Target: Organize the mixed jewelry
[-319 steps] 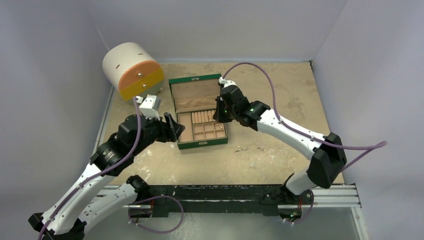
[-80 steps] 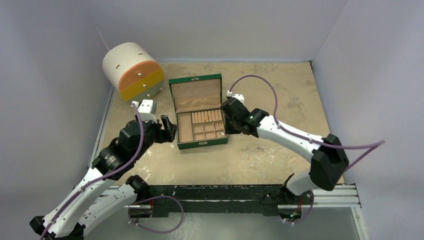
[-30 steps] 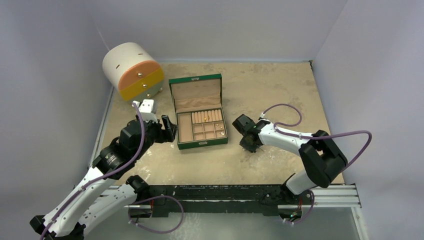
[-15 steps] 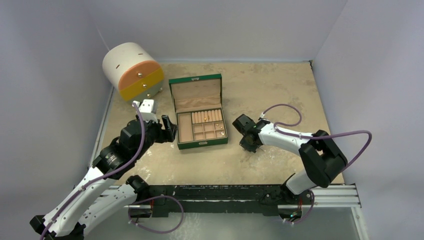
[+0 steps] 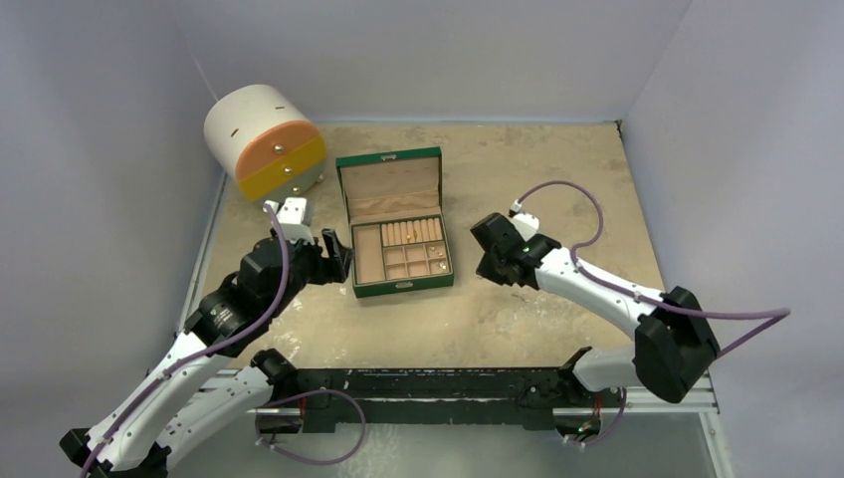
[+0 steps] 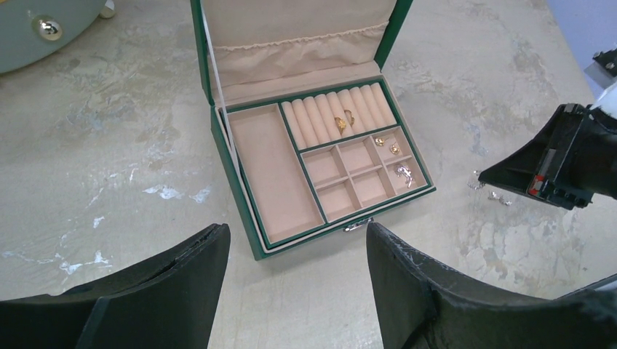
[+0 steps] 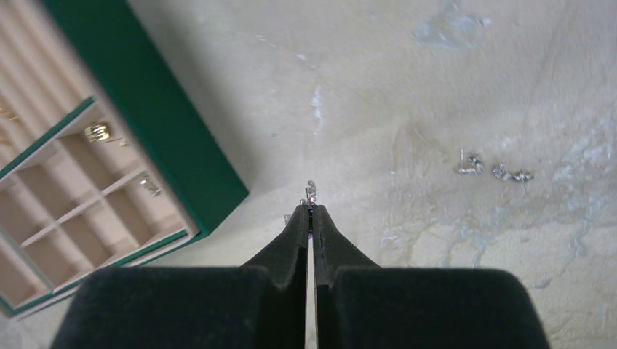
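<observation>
Fingers of the right claw [image 7: 310, 215] are squeezed together, and a tiny silver bit [image 7: 310, 191] is pinched at the very tips. Most of the bit pokes out past the tips. The claw is over the tan table [image 7: 407, 65], just beside the right side of the green box [image 7: 174, 156]. I cannot tell if the bit touches the table.

Two loose bits [image 7: 471, 164], silver too, lie close together on the table. They are off to the right of the claw and apart from it.

The box is open, and its lid [image 5: 389, 182] stands up at the back. Two gold rings [image 6: 342, 121] sit in the row of soft rolls. A gold earring [image 6: 393, 148] is in the small square at the back right. A silver earring [image 6: 403, 173] is in the next small square, nearer the front.

The left claw [image 6: 295, 231] is wide open and has nothing in it. It is close to the left side of the box and looks across it. A round tub [image 5: 264, 139], white with an orange and yellow front, stands at the far left of the table, behind the left arm.
</observation>
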`<state>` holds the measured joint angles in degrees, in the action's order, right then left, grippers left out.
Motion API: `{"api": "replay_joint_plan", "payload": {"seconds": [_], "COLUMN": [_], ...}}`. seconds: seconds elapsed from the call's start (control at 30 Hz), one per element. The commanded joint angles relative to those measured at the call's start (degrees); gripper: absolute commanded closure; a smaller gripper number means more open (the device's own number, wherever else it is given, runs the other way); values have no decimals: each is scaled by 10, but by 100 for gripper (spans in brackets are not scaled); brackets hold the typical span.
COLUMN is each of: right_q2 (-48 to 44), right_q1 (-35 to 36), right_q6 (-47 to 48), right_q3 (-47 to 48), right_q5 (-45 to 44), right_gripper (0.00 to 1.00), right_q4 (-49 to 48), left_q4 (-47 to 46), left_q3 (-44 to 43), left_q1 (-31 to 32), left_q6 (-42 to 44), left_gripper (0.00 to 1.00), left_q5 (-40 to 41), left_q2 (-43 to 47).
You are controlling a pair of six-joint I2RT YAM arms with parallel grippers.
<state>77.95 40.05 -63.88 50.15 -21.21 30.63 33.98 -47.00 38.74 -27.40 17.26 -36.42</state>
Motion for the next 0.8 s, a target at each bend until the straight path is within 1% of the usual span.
{"api": "replay_joint_plan", "payload": {"seconds": [0.0,0.13,0.3,0.63,0.77], "right_q2": [-33,-41,-23,46,65], "right_q1": [-2,-3,-3,1,9], "right_q6": [124,180,249,328,352], "right_q3": [21,34,68,133,144], "right_q5": [21,52,90,181,191], "right_gripper": [100,100,100,100,100], "right_q4": [-69,-109,-143,-173,-175], "left_q4": [-18,-18,-18,-18,-17], "left_q3": [-4,-4,-4,-4,-4], "left_q1": [-3,-3,-4,-5,-5], "left_q6": [2,2,2,2,2], "left_gripper": [31,31,31,31,31], "left_q5": [6,6,7,8,9], "left_q2": [-1,0,1,5,5]}}
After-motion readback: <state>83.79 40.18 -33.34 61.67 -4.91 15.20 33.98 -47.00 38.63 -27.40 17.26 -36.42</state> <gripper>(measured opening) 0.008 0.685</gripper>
